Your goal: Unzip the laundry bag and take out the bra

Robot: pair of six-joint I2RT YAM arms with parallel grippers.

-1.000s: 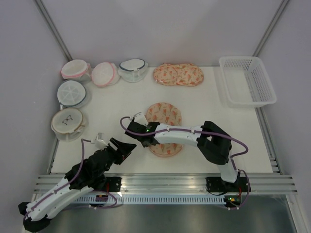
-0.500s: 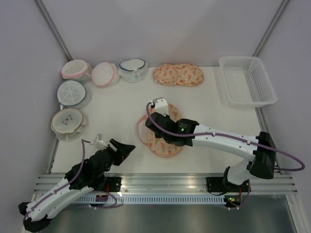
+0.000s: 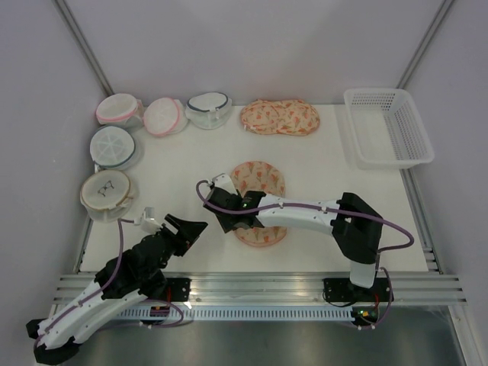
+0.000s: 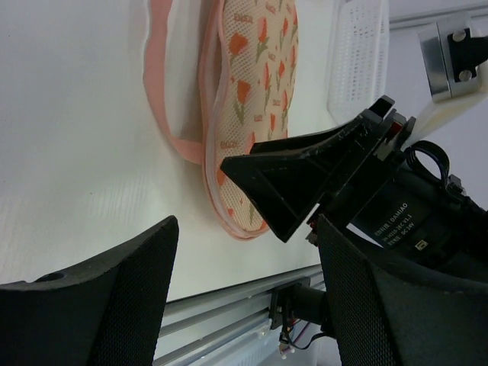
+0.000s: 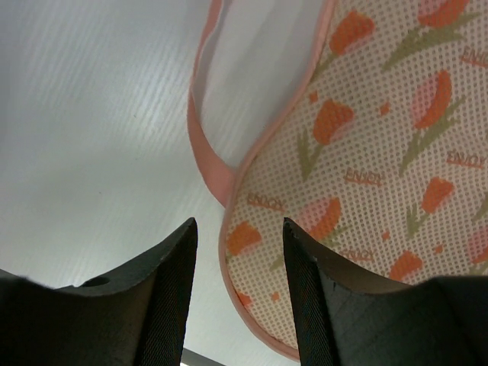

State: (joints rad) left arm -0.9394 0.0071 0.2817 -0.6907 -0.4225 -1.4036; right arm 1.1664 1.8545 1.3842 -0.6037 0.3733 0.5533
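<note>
The laundry bag (image 3: pixel 259 180) lies mid-table, peach with orange tulips and pink trim; it also fills the right wrist view (image 5: pixel 381 152) and shows in the left wrist view (image 4: pixel 252 84). A loop of pink trim (image 5: pixel 202 145) stands off its left edge. My right gripper (image 3: pixel 225 221) hovers over the bag's near-left edge, open (image 5: pixel 239 229), nothing between its fingers. My left gripper (image 3: pixel 194 227) is open (image 4: pixel 245 229) just left of it, apart from the bag. The bra is hidden.
A twin printed bag (image 3: pixel 280 117) lies at the back, a white basket (image 3: pixel 387 126) at back right. Several round mesh bags (image 3: pixel 113 145) line the back left and left edge. The metal rail (image 3: pixel 252 286) runs along the front.
My right gripper, shut at the bag's left edge a second ago, swung up over the bag, came back and opened. The pink trim loop now stands out. The left arm shifted slightly.
</note>
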